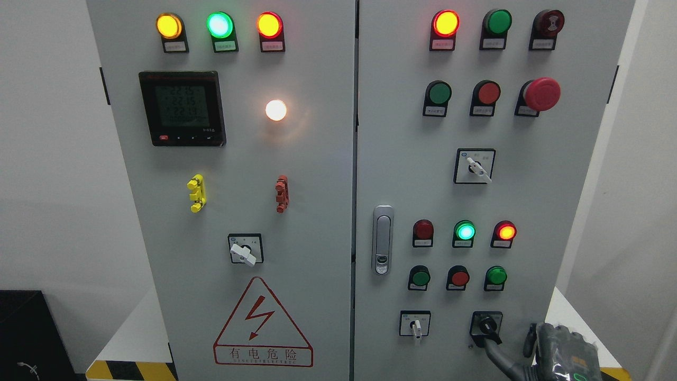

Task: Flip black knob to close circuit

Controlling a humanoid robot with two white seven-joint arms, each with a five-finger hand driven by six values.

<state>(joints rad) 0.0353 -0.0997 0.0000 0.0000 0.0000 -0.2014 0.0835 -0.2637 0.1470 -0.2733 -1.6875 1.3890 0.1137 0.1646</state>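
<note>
The black knob [487, 326] sits in a black-framed square at the lower right of the grey cabinet's right door [476, 201]. Its pointer leans down and to the right. My right hand [550, 352] comes in at the bottom right, dark and gloved. One long finger [497, 353] reaches up-left and touches the knob's lower edge. The other fingers curl loosely beside it and hold nothing. My left hand is out of view.
A white selector switch [415, 325] is left of the black knob. Green and red push buttons [459, 277] and lit lamps [465, 232] sit above. A door handle [382, 239] is at the door's left edge. A red emergency button [541, 94] protrudes higher up.
</note>
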